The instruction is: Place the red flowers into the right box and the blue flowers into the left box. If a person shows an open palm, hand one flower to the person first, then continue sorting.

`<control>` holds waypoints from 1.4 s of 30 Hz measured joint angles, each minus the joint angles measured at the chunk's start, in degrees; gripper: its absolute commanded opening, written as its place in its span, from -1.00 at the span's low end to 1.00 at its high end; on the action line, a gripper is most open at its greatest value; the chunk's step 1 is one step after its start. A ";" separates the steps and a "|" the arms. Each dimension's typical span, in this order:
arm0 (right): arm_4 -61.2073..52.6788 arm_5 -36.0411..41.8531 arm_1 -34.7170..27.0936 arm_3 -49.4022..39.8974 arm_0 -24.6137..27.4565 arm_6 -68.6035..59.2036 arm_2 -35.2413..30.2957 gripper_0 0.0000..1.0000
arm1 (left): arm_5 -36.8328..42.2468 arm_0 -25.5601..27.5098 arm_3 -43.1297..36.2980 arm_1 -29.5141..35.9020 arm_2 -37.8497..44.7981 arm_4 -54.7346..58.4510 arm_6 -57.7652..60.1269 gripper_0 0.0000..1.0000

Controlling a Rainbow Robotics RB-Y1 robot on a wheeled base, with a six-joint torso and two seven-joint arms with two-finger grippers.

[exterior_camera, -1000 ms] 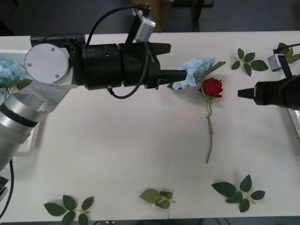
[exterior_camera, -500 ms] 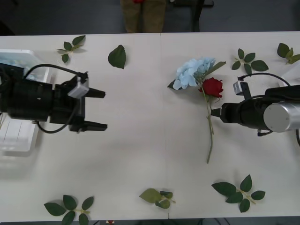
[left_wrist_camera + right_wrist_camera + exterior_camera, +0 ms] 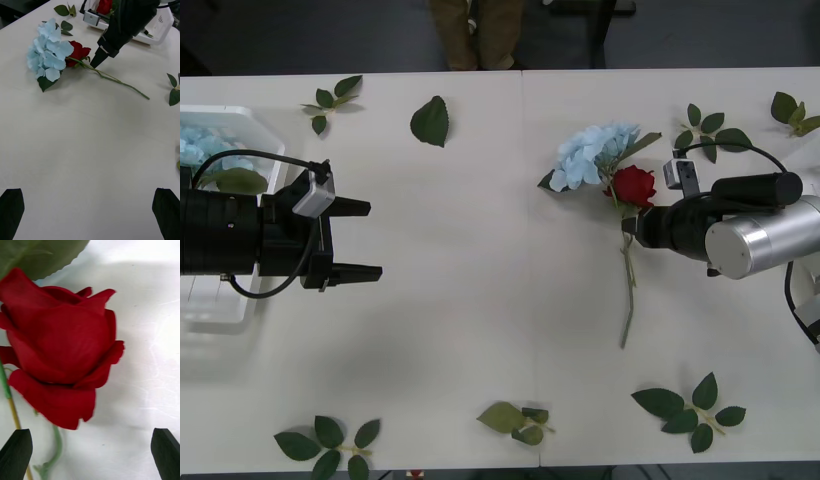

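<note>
**Right gripper at the rose, left gripper waiting by its box**

A red rose lies on the white surface, right of centre, its stem running toward the near edge. Its head touches a blue hydrangea lying just beyond it on the far side; a dark leaf of the hydrangea sits beside the rose head. The right gripper reaches in from the right and its tip is at the stem just below the rose head. In the right wrist view the jaws stand apart, one black finger at each corner, with the rose close up between and ahead of them; nothing is clamped. The left wrist view shows the same gripper tip touching or almost touching the stem beside the rose and hydrangea; which one, I cannot tell.

The left gripper hovers over bare surface on the left side, pointing toward the centre, jaws wide apart and empty. Just behind it sits the left box, holding blue hydrangeas. The right box shows in the left wrist view behind the right arm, with a red rose in it.

Loose leaf sprigs lie scattered along the near and far edges of the surface.
</note>
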 measured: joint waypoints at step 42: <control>15.53 2.45 6.56 5.16 -5.19 -7.67 4.28 0.66 | -1.30 0.54 0.00 -0.90 0.00 0.00 0.00 1.00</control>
